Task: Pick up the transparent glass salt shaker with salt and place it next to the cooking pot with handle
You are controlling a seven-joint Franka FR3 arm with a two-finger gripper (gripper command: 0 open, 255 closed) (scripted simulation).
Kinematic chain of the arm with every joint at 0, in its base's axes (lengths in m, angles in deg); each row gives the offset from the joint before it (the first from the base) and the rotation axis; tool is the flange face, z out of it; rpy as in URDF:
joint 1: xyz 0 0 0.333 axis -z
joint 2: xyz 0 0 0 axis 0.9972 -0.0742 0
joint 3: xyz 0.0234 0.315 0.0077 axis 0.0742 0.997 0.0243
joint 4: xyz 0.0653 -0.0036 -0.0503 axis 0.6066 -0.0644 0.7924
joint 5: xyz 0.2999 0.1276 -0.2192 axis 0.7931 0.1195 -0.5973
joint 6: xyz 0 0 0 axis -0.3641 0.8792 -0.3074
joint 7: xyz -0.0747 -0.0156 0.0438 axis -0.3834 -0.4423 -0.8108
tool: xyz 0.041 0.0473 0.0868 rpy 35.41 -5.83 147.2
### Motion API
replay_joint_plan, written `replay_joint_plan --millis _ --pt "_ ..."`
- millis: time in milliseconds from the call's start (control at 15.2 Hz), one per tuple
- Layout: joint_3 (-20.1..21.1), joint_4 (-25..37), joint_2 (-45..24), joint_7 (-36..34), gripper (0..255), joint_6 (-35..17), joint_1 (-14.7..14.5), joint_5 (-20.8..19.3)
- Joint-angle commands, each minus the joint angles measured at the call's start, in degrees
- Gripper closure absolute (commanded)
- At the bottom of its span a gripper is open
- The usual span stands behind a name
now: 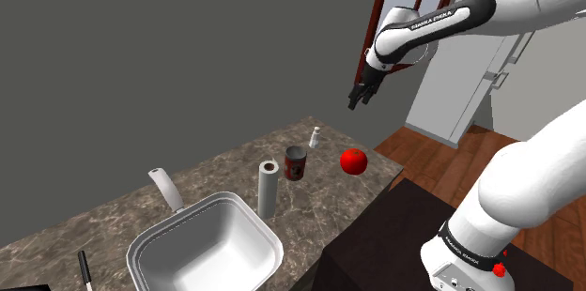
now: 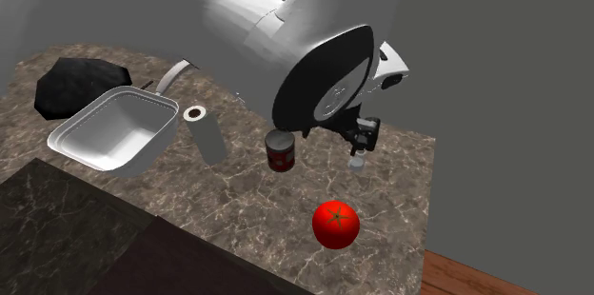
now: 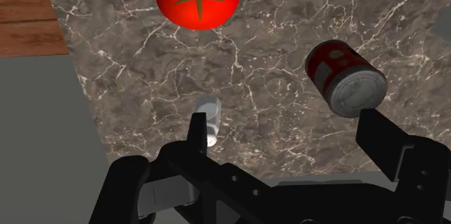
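Gripper (image 1: 360, 99) spread, empty, above the counter (image 1: 216, 172). Shaker (image 1: 316, 136) upright near can (image 1: 295, 162), wall side. Tomato (image 1: 353, 160) beside can; roll (image 1: 268, 189) between can & pot (image 1: 207, 247). Can label red/white — text unreadable.

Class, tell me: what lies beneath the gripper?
Beneath the open gripper stands the small salt shaker on the marbled counter, beside one finger; that finger covers part of its side.

Open air lies between the gripper (image 1: 361, 101) and the shaker (image 1: 316, 136). The can (image 1: 295, 162) stands just beside it, the tomato (image 1: 353, 160) near; the roll (image 1: 268, 188) stands between can and pot (image 1: 202, 247).
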Motion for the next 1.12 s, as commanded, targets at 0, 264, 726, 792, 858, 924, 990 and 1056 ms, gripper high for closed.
replay_joint_plan --millis 0,264,726,792,858,924,990,1056 --pt "-1.27 0.89 -4.32 2.55 0 -3.54 -0.81 2.19" --pt "-3.33 4.28 -13.8 9.29 0 -9.13 -2.2 8.87" --pt "-1.94 13.91 -30.91 22.84 0 -14.43 -0.59 23.9" --pt "-1.22 15.62 -33.28 24.47 0 -14.8 0.13 25.71" --pt "-0.44 17.4 -35.63 25.96 0 -15.11 0.92 27.36" --pt "0.35 19.25 -37.95 27.32 0 -15.37 1.73 28.83" --pt "1.16 21.17 -40.25 28.53 0 -15.57 2.56 30.14" --pt "1.94 23.15 -42.55 29.63 0 -15.72 3.36 31.31"
